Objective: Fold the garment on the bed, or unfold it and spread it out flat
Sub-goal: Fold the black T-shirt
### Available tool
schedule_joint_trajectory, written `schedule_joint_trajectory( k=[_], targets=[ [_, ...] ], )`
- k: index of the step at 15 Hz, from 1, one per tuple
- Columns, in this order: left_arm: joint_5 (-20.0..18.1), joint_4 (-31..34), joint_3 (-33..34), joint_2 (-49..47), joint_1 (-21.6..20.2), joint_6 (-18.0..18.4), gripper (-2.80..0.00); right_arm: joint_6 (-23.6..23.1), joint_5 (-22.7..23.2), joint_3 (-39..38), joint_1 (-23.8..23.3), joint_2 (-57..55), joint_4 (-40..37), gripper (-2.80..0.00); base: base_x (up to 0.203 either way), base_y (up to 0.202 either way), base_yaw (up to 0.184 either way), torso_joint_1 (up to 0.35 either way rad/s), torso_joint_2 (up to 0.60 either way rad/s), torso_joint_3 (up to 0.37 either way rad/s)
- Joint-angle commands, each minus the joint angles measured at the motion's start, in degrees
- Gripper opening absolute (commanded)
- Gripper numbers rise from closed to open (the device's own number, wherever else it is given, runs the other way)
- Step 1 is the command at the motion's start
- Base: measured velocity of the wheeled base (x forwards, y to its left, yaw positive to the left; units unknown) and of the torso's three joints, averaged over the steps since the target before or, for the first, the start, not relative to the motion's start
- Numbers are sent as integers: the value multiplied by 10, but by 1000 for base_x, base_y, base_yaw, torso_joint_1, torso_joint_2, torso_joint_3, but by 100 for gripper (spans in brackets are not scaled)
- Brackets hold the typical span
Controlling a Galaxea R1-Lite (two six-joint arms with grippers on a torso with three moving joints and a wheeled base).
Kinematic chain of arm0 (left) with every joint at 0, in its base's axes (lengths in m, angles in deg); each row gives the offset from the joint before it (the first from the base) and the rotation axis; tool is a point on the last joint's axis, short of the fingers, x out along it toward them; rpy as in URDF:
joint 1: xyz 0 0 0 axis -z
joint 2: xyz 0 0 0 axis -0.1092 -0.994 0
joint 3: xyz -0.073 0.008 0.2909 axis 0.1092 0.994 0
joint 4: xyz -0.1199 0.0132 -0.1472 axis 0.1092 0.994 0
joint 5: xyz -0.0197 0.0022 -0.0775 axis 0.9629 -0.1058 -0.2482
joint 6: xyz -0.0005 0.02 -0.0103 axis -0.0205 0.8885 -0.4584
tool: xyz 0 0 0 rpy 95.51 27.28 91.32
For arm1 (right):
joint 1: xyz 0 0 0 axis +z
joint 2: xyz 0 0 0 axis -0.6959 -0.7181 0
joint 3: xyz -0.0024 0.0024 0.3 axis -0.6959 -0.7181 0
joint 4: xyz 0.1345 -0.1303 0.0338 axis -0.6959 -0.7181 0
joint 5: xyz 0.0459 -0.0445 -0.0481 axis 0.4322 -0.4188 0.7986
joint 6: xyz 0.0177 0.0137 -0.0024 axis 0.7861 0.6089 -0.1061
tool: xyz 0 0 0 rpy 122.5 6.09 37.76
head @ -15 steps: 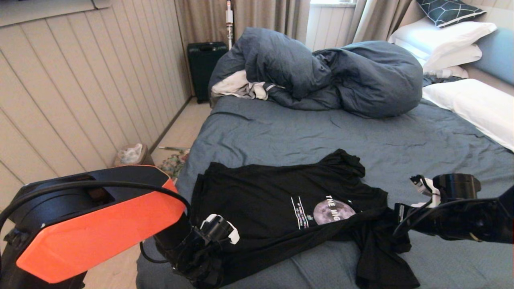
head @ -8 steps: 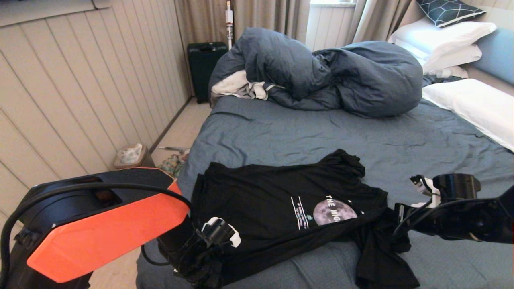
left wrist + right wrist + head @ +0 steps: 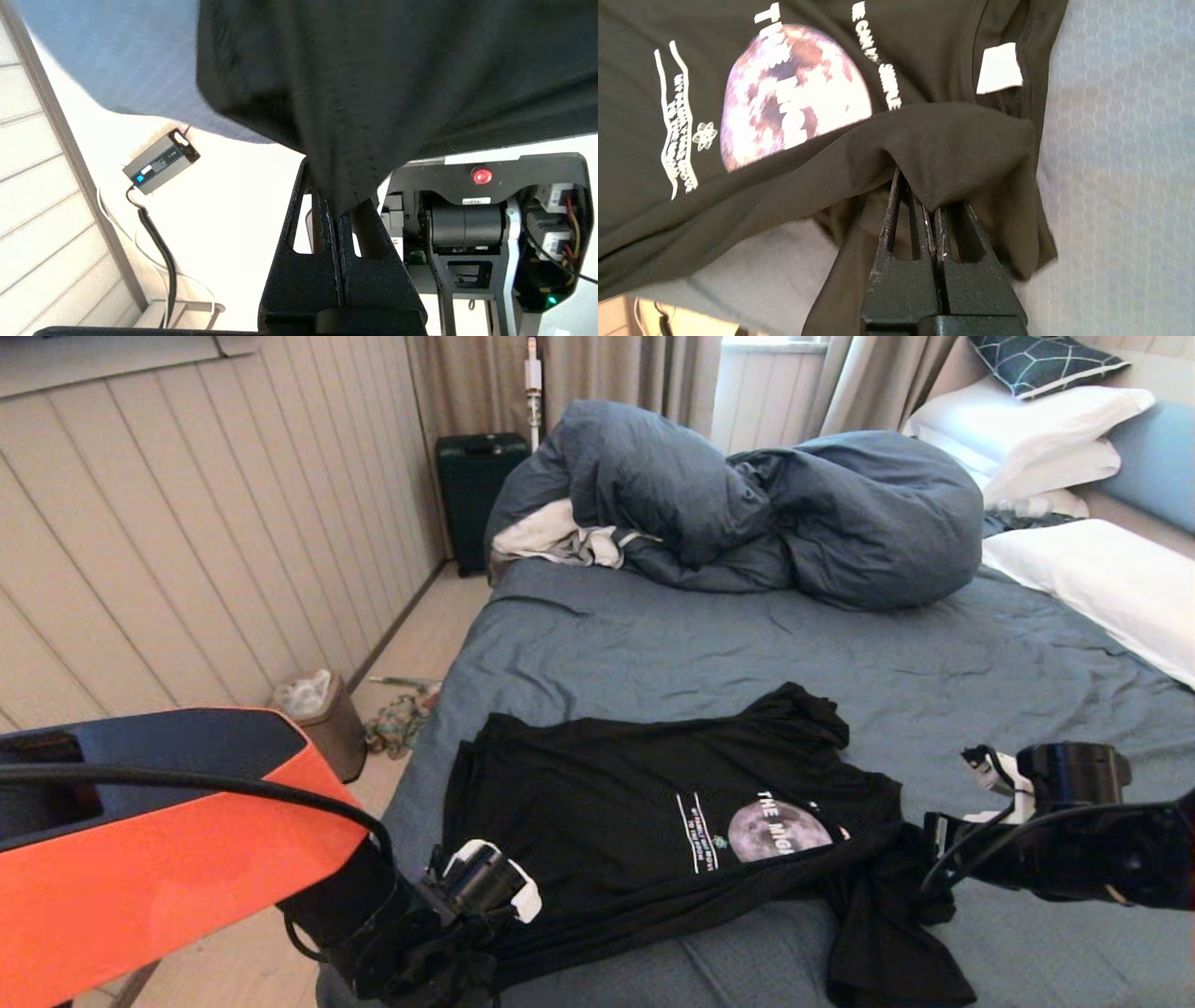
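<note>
The garment, a black T-shirt with a grey moon print, lies rumpled on the near part of the bed. My left gripper is at the bed's near left edge, shut on the shirt's lower corner; in the left wrist view its closed jaws pinch black cloth. My right gripper is at the shirt's right side, shut on a bunched fold near the neck; the right wrist view shows the jaws pinching fabric below the moon print and the white neck tag.
A bulky slate-blue duvet is heaped at the far side of the bed, with white-grey cloth beside it. White pillows lie at the right. A bin and a dark suitcase stand on the floor at left.
My left gripper has shut on the shirt's corner, and the left arm has drawn back toward the near left. The right arm has barely moved.
</note>
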Motion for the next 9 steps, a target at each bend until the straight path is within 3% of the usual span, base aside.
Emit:
schedule_joint_trajectory(
  k=[1,6,9],
  targets=[
    [1,0,17,43,4,-2,-280,1,1,-16,0,31,1,-280,0,0,0,0,0,0],
    [-2,2,86,92,22,2,-280,-1,-3,-126,-3,102,-1,-280,0,0,0,0,0,0],
    [-15,0,81,90,22,5,-280,-40,-3,-177,-32,143,-3,-280,0,0,0,0,0,0]
  ],
)
